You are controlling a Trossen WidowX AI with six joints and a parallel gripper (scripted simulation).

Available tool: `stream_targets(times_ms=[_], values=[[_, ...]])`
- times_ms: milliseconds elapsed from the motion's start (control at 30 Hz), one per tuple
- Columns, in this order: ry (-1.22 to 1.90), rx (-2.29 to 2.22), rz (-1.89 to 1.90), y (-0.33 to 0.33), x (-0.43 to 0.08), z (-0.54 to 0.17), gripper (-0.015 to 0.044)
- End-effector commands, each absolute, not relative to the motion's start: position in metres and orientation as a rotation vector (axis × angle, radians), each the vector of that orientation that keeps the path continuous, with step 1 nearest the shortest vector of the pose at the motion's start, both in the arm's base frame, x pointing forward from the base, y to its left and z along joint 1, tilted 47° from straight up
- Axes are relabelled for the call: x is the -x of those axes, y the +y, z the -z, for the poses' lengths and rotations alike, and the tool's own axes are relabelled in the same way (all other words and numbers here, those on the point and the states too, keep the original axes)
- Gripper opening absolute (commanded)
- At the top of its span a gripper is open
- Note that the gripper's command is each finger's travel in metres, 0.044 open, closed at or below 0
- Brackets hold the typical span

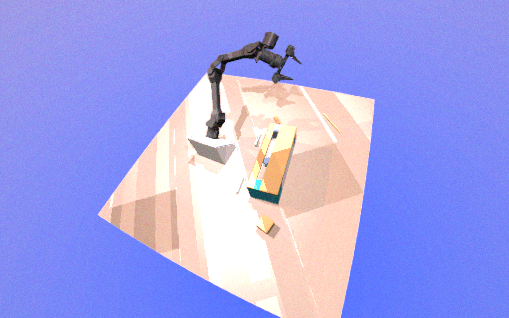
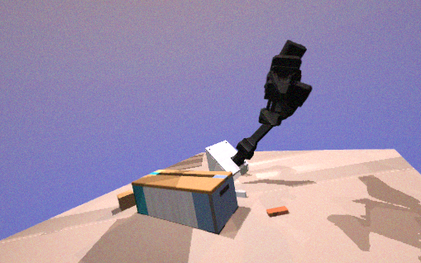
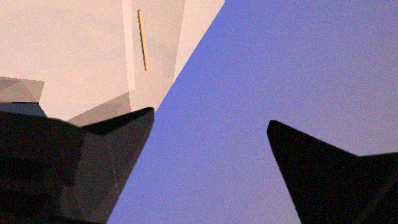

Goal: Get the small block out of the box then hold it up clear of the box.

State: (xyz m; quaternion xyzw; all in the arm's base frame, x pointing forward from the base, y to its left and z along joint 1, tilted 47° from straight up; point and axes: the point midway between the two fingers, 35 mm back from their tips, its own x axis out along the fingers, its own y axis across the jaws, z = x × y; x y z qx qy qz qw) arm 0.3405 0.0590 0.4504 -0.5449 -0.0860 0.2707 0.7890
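The dark grey six-joint arm [image 1: 215, 95] rose from its white wedge-shaped base [image 1: 212, 148] and bent over near the table's far edge; its black parallel-jaw gripper [image 1: 287, 64] hung high in the air, jaws spread wide with nothing between them; in the wrist view the two dark pointed fingertips stood well apart, with only blue background and a corner of the pale pink tabletop [image 3: 65, 55] showing beyond them.

The long orange-topped box with teal ends and a pale striped side [image 2: 185, 200] rested flat on the tabletop, well apart from the gripper and just beside the arm's base; from above, a narrow slot ran along the box's length, and inside it a small dark-and-pale shape [image 1: 267, 160] appeared about midway along the shelf, probably the small block, though it was too small to tell for certain; a cyan patch [image 1: 258, 184] marked the near end of the slot.

A small tan wooden-looking block [image 1: 266, 224] lay on the table off the box's near end; a small flat orange-red slab [image 2: 277, 211] lay on the table on the far side of the box from the arm's base; in the wrist view a separate thin yellow stick appeared on the table.
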Motion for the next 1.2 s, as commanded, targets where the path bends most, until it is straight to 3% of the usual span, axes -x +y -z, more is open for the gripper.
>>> stream_targets(times_ms=[0,367,700,1167], values=[[0.016,1.211,-0.647,0.032,-0.373,-0.387,0.04],[0.448,1.211,-0.918,-0.034,-0.391,-0.235,0.04],[0.731,1.019,-1.346,-0.082,-0.335,-0.105,0.04],[0.748,0.978,-1.406,-0.083,-0.325,-0.089,0.04]])
